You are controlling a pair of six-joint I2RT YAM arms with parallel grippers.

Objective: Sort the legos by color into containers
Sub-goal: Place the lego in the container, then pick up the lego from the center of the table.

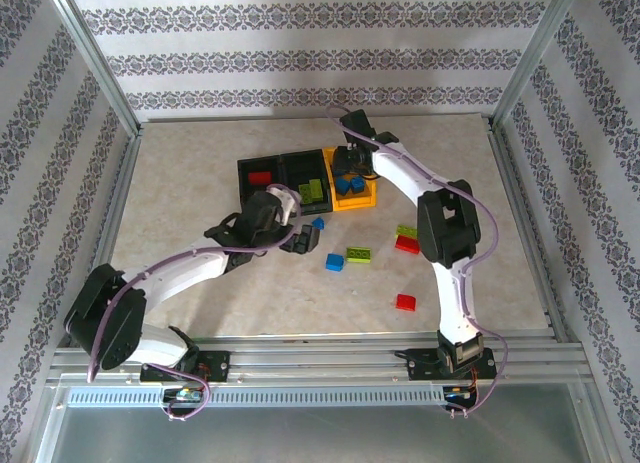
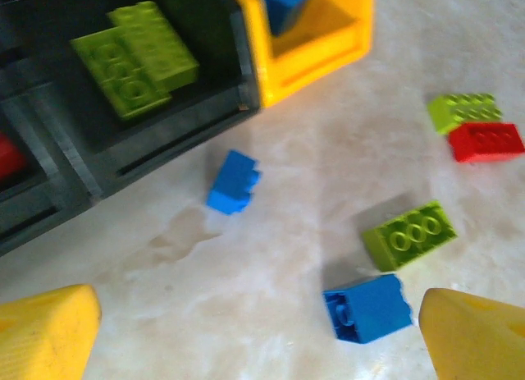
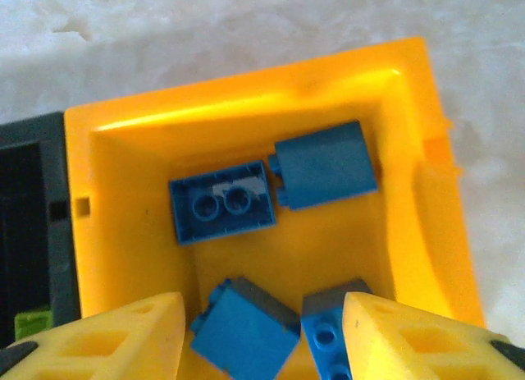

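bricks (image 3: 221,201), all blue, lie in the yellow bin (image 3: 246,101) beneath parted right jaws; left jaws gape wide for a loose blue brick (image 2: 367,308).

A pale marbled table (image 1: 190,203) is shown, with a row of three joined bins (image 1: 279,173) set toward its far side, two black and one yellow-orange. Six loose bricks are scattered on the bare surface: a small blue brick (image 1: 318,223) near the bins, a larger blue brick (image 1: 334,262) just beside a lime brick (image 1: 358,254), a second lime brick (image 1: 407,231) laid against a red brick (image 1: 407,245), and a lone red brick (image 1: 405,302) placed nearer the front edge
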